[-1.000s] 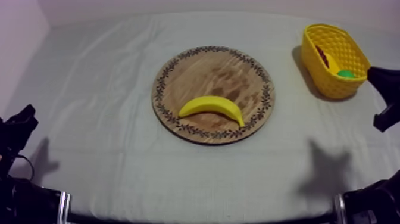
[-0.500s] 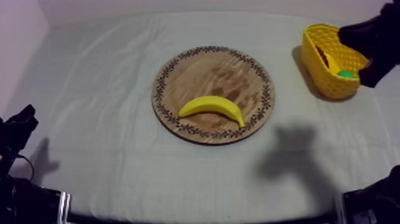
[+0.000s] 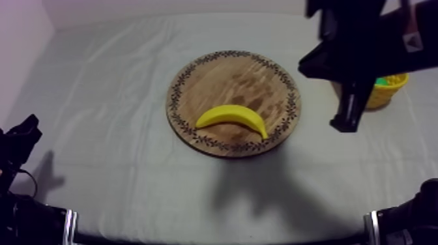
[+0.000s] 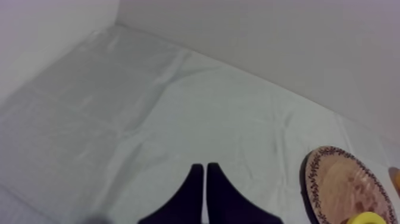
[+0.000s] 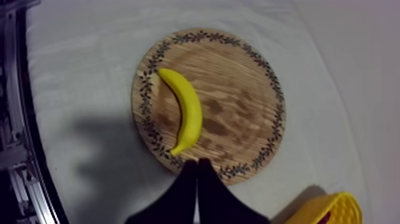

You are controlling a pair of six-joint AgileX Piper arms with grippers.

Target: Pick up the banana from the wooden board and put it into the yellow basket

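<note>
A yellow banana [image 3: 231,116] lies on the near half of the round wooden board [image 3: 241,75] in mid-table. My right gripper [image 3: 344,123] hangs high, to the right of the board and in front of the yellow basket [image 3: 386,92], which the arm mostly hides. From the right wrist view its fingers [image 5: 197,169] lie together as a narrow wedge, shut on nothing, above the board's rim [image 5: 238,170] next to the banana [image 5: 185,114]. My left gripper [image 3: 23,132] rests low at the left; its fingers [image 4: 205,174] are also together.
The basket [image 5: 326,211] sits at the table's right side, a green thing [image 3: 380,82] just showing inside it. The right arm's shadow [image 3: 274,179] falls on the cloth in front of the board. The board's edge [image 4: 333,184] lies far from my left gripper.
My right arm has swung up from the right edge, past the basket and in toward the board. Its shadow has slid left across the cloth. Banana and left arm have not moved.
</note>
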